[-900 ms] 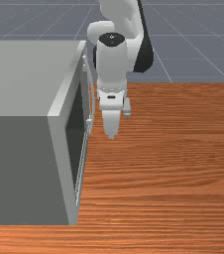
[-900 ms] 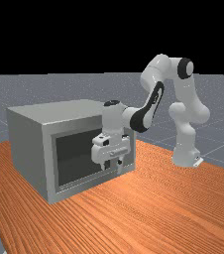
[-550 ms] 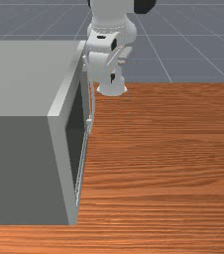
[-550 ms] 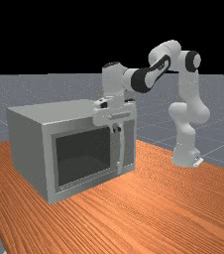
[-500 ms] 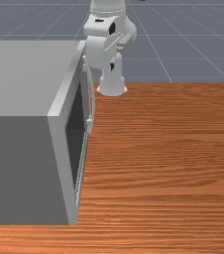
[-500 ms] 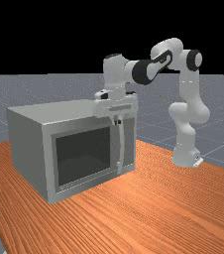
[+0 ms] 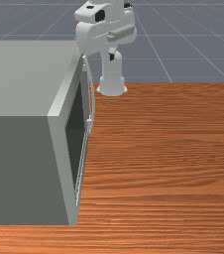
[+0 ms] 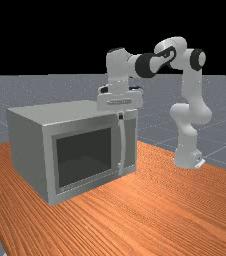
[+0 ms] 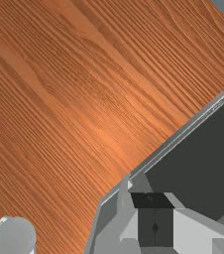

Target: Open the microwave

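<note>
Higher since the earlier frame, and a little farther toward the far view's right, is the gripper point(image 8: 120, 116); the microwave has stayed put. From left to right in the far view: the grey microwave point(image 8: 27, 150) sits on the wooden table point(image 8: 150, 210), its dark-windowed door point(image 8: 84, 156) closed. Next comes the handle point(image 8: 123, 147), a pale, slightly bowed upright bar near the right side of the microwave's front. Above it hangs the gripper, pointing down, jaws clenched, fingertips together at the handle's top end; whether they touch it, one cannot tell. Rightward, the white arm point(image 8: 191, 82) bends up and over, then down to its base on the table. In the wrist view, the door lies beneath and beside the fingertips.
</note>
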Controlling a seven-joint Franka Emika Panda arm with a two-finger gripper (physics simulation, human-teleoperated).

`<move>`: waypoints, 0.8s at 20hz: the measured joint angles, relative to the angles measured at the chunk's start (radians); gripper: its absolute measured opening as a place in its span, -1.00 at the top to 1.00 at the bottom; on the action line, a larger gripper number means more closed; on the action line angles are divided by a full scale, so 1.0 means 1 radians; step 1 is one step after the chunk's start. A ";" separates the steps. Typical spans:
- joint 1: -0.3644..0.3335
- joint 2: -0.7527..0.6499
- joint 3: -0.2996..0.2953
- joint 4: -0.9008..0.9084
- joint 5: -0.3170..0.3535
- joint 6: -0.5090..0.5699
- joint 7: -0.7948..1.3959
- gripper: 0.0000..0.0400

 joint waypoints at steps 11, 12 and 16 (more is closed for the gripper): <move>0.009 -0.005 -0.006 -0.025 0.033 0.003 0.423 1.00; 0.009 -0.006 -0.007 -0.031 0.036 0.005 0.460 1.00; 0.010 -0.005 -0.011 -0.037 0.051 0.005 0.610 1.00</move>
